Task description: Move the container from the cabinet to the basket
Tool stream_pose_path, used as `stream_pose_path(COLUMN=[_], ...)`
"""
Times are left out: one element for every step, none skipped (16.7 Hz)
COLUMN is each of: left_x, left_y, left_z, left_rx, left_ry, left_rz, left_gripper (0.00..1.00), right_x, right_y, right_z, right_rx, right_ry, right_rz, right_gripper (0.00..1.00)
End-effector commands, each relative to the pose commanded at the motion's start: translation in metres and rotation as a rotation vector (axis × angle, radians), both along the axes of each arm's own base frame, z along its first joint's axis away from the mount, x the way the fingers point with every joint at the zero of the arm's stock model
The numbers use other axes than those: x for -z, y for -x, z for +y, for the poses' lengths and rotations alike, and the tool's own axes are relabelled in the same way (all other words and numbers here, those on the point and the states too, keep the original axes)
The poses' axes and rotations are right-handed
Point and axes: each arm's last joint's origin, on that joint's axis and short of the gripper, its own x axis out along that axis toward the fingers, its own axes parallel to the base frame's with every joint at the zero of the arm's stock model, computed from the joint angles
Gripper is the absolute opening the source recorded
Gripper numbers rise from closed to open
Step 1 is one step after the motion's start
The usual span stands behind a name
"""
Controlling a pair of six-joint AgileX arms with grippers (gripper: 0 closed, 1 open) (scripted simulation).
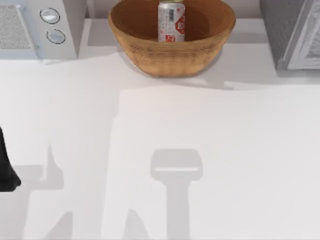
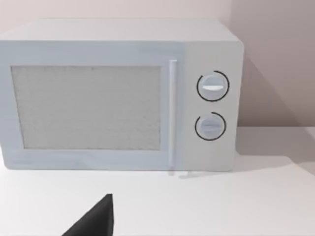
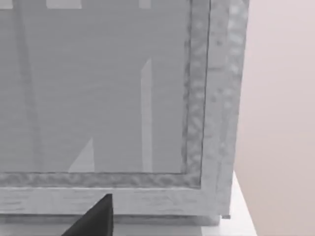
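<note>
The container, a silver can with red-and-white marks, stands upright inside the basket, a round brown wicker bowl at the back middle of the table. The grey cabinet stands at the back right, its paler speckled door panel at the edge of the top view. My left arm is parked at the table's left edge, far from the basket. A dark part of my left gripper faces the white appliance. My right gripper sits close in front of the cabinet and its speckled frame.
A white appliance with two round knobs stands at the back left, seen head-on in the left wrist view. Arm shadows lie across the white table in front of the basket.
</note>
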Motion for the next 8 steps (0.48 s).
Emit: stream_pose_path(left_x=[0.0,0.0,0.0,0.0,0.0,0.0,0.0,0.0], left_y=[0.0,0.0,0.0,0.0,0.0,0.0,0.0,0.0], left_z=[0.0,0.0,0.0,0.0,0.0,0.0,0.0,0.0], left_rx=[0.0,0.0,0.0,0.0,0.0,0.0,0.0,0.0], left_ry=[0.0,0.0,0.0,0.0,0.0,0.0,0.0,0.0], left_rz=[0.0,0.0,0.0,0.0,0.0,0.0,0.0,0.0], left_gripper=[1.0,1.0,1.0,1.0,1.0,1.0,1.0,1.0], right_x=[-0.009,-0.021,-0.034,-0.049,-0.066,-0.085,-0.105,-0.127], right_y=[-0.004,-0.008,-0.012,-0.016,-0.019,-0.023,-0.025,-0.027], right_z=[-0.008,-0.017,-0.026,-0.034,-0.041,-0.047,-0.052,-0.055], right_rx=[0.001,0.002,0.002,0.001,0.001,0.0,0.0,0.0], right_ry=[0.001,0.0,-0.002,-0.006,-0.011,-0.016,-0.021,-0.025], right_rz=[0.0,0.0,0.001,0.004,0.007,0.01,0.013,0.015], right_gripper=[1.0,1.0,1.0,1.0,1.0,1.0,1.0,1.0])
